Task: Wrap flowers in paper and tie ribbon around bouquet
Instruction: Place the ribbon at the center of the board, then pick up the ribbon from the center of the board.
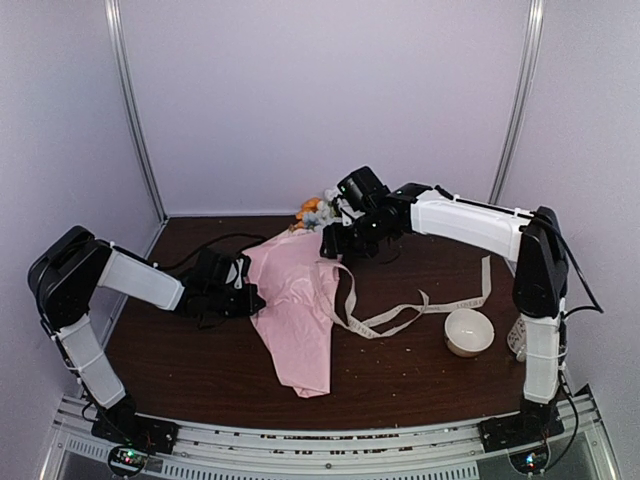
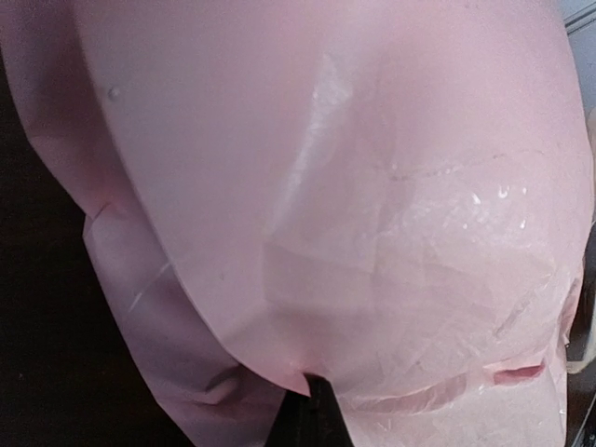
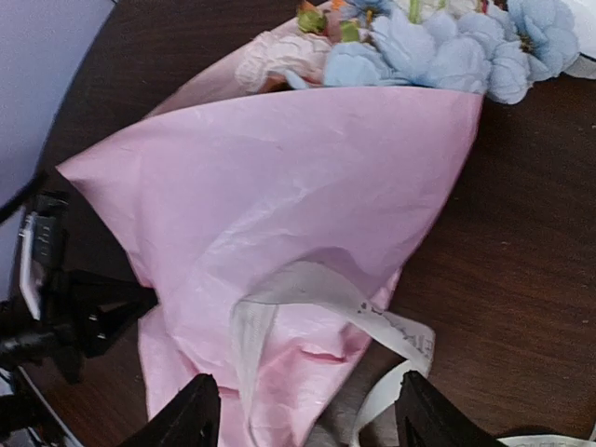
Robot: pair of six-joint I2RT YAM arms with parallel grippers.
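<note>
Now, right gripper (image 3: 304, 396) wide apart over ribbon (image 3: 307, 284); left gripper (image 1: 245, 293) tight on paper (image 2: 326, 186).

From above, the flowers (image 1: 312, 212) near the far edge of the table (image 1: 420, 370) are mostly hidden behind the right gripper (image 1: 335, 243), and their stems lie out of sight inside the paper (image 1: 295, 310). In the left wrist view the blurred paper fills the frame, covering the left gripper (image 2: 312, 414) except one dark tip. In the right wrist view the top edge cuts the blooms and the bottom edge cuts the ribbon (image 3: 372, 317); its lettering is too small to read.
</note>
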